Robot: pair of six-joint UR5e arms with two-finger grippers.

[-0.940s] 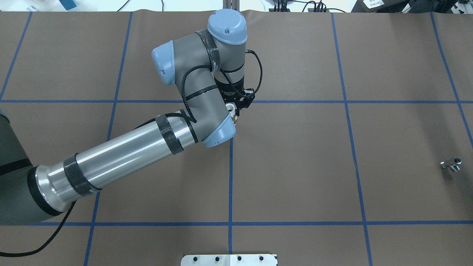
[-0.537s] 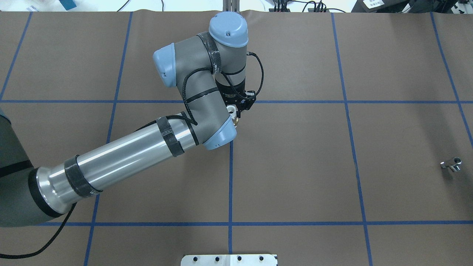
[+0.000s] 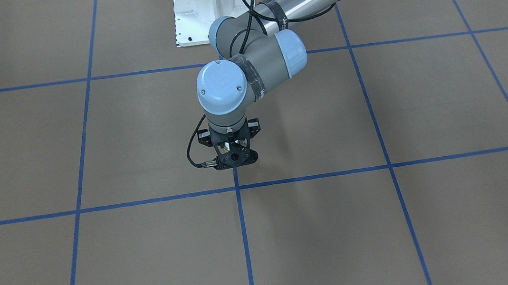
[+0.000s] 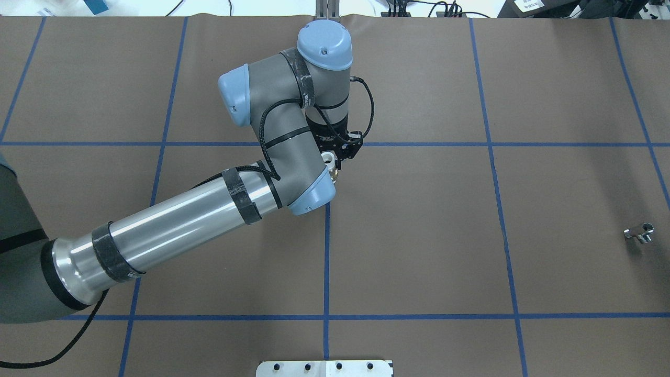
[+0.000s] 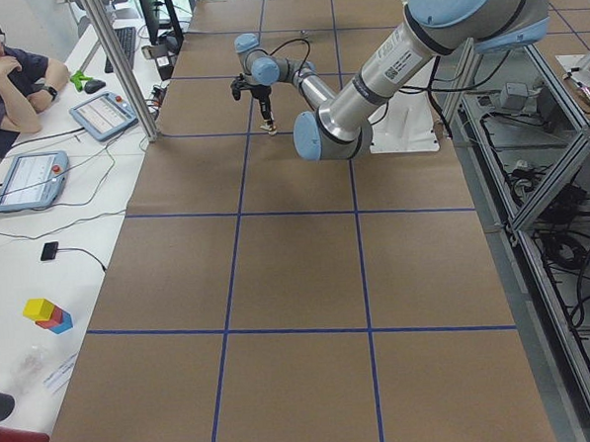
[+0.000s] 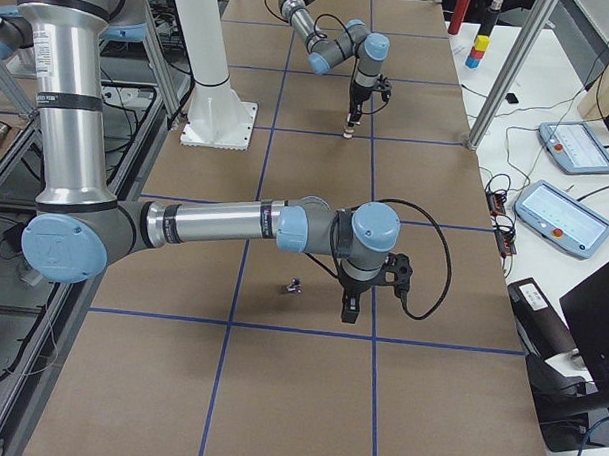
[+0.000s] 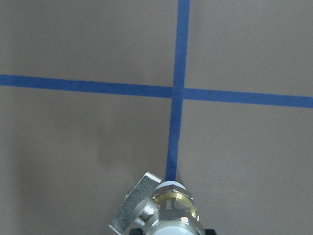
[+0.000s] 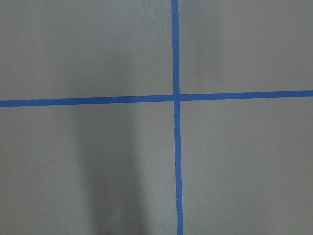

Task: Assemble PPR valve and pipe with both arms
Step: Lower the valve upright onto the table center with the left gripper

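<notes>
PPR valve (image 7: 168,210): clamped in the left pincer (image 4: 337,153); bottom centre of the left wrist view, just above centre in the overhead frame; hangs by a crossing of blue tape lines (image 7: 181,93) on the brown surface (image 4: 419,235); whether it touches the surface cannot be told.

Progress, as judged: valve pickup done; pipe pickup and the joining both to come; task at an early stage.

Appearance: white end collar; brass-coloured ring behind it; pale silvery side handle jutting to the lower left; open white end visible from overhead.

Pipe (image 4: 639,233): small shiny silvery piece; lies loose at the right edge of the overhead frame, well apart from the valve.

Right pincer (image 6: 347,315): near the pipe, to its right in the right-side view, not touching it; wide or narrow cannot be told; its wrist camera shows only tape and surface.
</notes>
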